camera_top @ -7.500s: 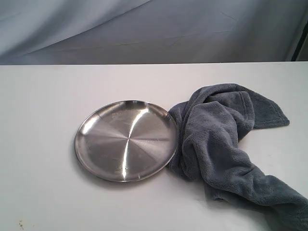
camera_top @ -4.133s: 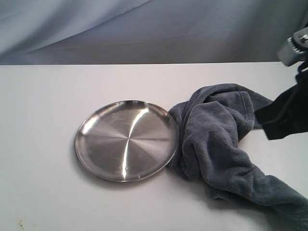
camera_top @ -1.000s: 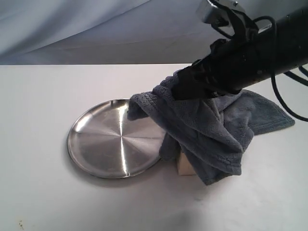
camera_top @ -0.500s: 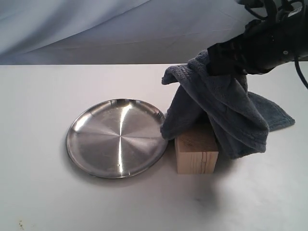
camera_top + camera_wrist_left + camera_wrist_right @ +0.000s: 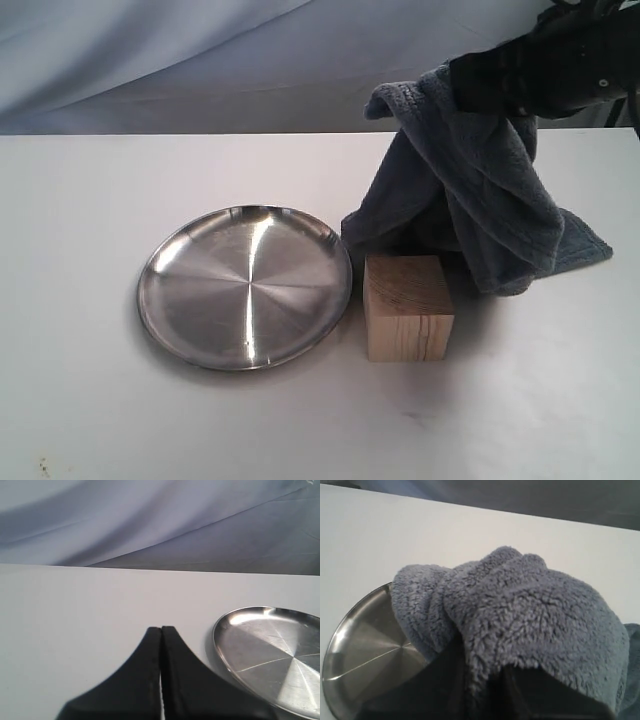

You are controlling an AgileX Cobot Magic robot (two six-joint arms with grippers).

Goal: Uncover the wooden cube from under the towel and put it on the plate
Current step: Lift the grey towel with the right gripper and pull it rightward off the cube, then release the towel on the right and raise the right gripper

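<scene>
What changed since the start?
The right gripper came in, took hold of the towel and lifted it, uncovering the wooden cube beside the plate. The plate shifted slightly left. Plate still empty; towel's far end still on the table.

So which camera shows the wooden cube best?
The exterior view: the cube stands in full sight beside the plate. The left wrist view shows the plate but no cube; the towel fills much of the right wrist view, no cube there.

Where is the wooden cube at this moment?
In the exterior view, the wooden cube sits uncovered on the table, right of centre, just right of the plate and in front of the hanging towel.
</scene>
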